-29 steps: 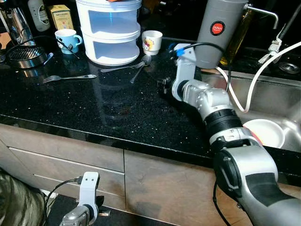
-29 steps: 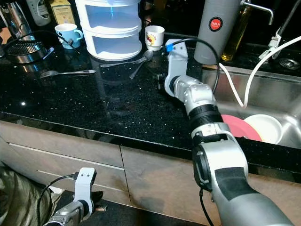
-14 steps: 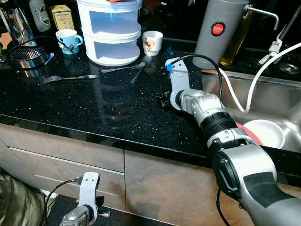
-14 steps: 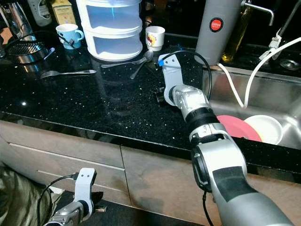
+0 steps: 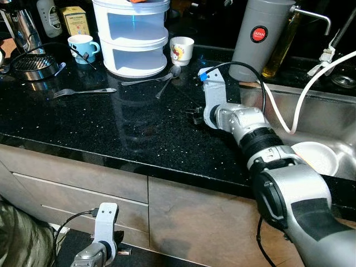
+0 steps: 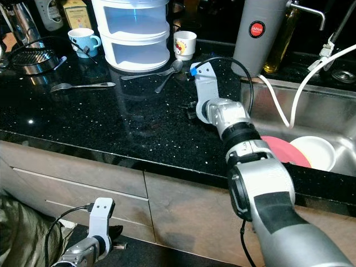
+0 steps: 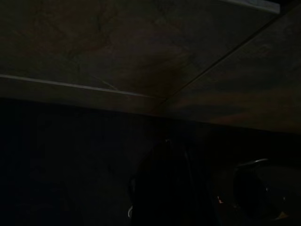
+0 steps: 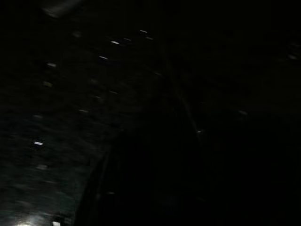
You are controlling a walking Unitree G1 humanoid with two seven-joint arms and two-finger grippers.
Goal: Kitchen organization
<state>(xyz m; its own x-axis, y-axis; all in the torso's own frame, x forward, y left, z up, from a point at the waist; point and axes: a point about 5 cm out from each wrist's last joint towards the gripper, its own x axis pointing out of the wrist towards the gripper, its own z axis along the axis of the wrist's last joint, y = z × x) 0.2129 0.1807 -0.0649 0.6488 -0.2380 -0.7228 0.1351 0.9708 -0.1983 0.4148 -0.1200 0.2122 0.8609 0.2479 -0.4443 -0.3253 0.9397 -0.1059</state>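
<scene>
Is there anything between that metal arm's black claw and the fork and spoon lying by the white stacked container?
Nothing visible. The right gripper sits low over the black counter, and the fork and spoon lie beyond it beside the white container, with bare counter between. The small cup stands behind the fork and spoon, out of the path.

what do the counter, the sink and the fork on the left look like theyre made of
Counter: polished black stone, likely granite; it is glossy, speckled and mirrors the white container.
Sink: brushed stainless steel by its dull grey sheen.
Fork: shiny silver metal, probably steel.
</scene>
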